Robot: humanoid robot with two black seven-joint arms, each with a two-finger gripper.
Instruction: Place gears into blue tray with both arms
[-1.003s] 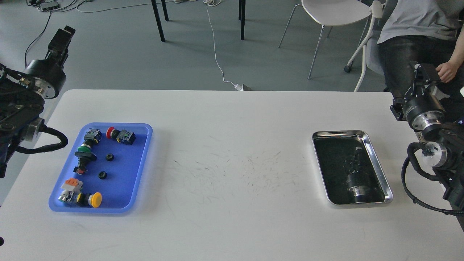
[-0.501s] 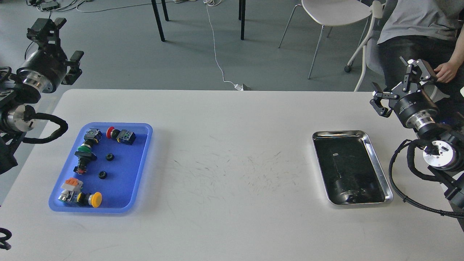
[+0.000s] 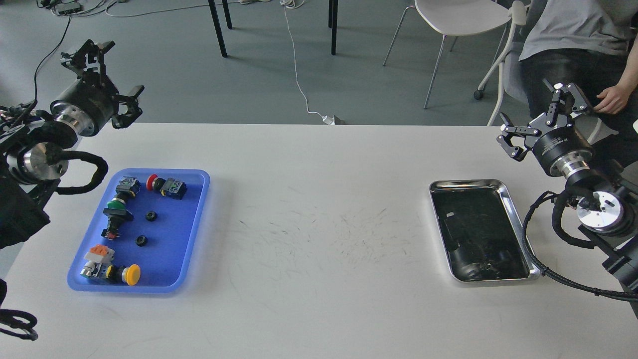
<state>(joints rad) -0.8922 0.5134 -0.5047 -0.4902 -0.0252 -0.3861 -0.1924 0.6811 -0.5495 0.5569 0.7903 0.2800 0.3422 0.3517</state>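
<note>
Head view: we are holding both arms raised at the far corners of the white table (image 3: 319, 309), clear of everything on it. Our left gripper (image 3: 107, 70) is hanging with its fingers spread and nothing between them, just beyond the far left corner; our right gripper (image 3: 541, 112) is likewise splayed and empty near the far right edge.

The two tiny black toothed gears (image 3: 150, 216) (image 3: 141, 241) are already lying inside the flat blue plastic tray (image 3: 197, 219) near the left edge, among the push-button switches with red (image 3: 151, 181), green (image 3: 115, 204) and yellow (image 3: 131, 274) caps. The shiny steel tray (image 3: 518, 219) near the right edge is showing only dark reflections; we are seeing no gear in it.

We are judging the placing as done or nearly so, with no loose gear visible on the table. The next move probably calls only for keeping both arms clear.

The broad middle of the table is giving ample room; the seated person (image 3: 573, 45) is close behind the right gripper.
</note>
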